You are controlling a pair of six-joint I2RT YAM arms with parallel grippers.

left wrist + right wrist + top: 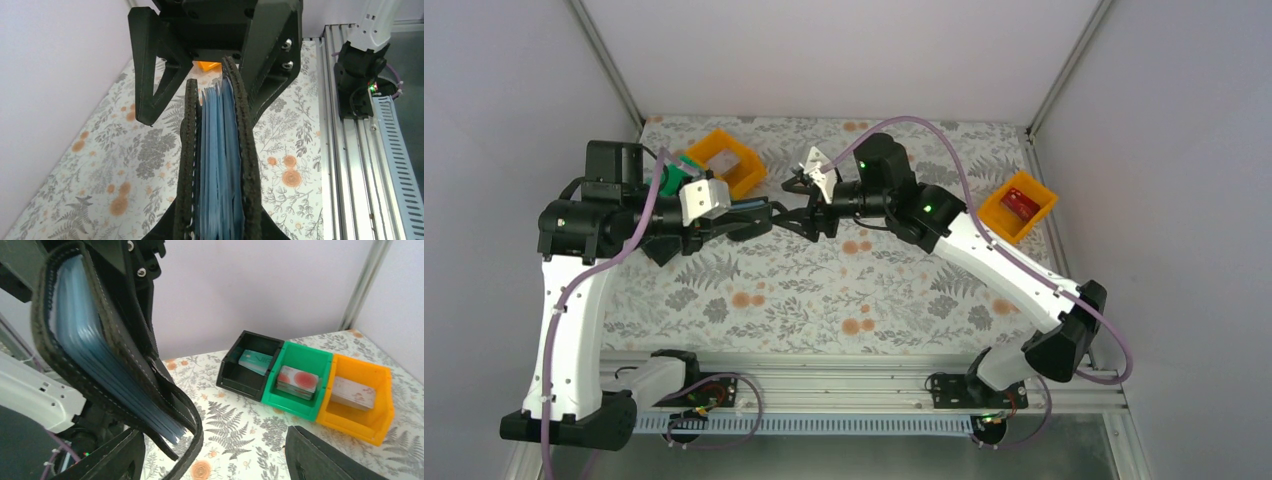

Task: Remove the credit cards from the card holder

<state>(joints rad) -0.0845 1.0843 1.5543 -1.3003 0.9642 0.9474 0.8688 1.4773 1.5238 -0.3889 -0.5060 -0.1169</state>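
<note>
The card holder (218, 165) is a black wallet with blue-grey pockets, seen edge-on and slightly parted. My left gripper (217, 231) is shut on its near end and holds it above the table. It (776, 213) also shows in the right wrist view (100, 350) and the top view. My right gripper (217, 460) is open, and its fingers (150, 75) straddle the wallet's far end. I cannot see a card among the pockets. A teal card (255, 360) lies in the black bin (235, 377). A red card (1021, 203) lies in the right orange bin (999, 222).
A green bin (300, 402) holds a white card with red circles (298, 380). An orange bin (365, 417) beside it holds a pale card (353, 392). These bins stand at the back left (724, 160), near the left arm. Enclosure walls ring the floral table (844, 290).
</note>
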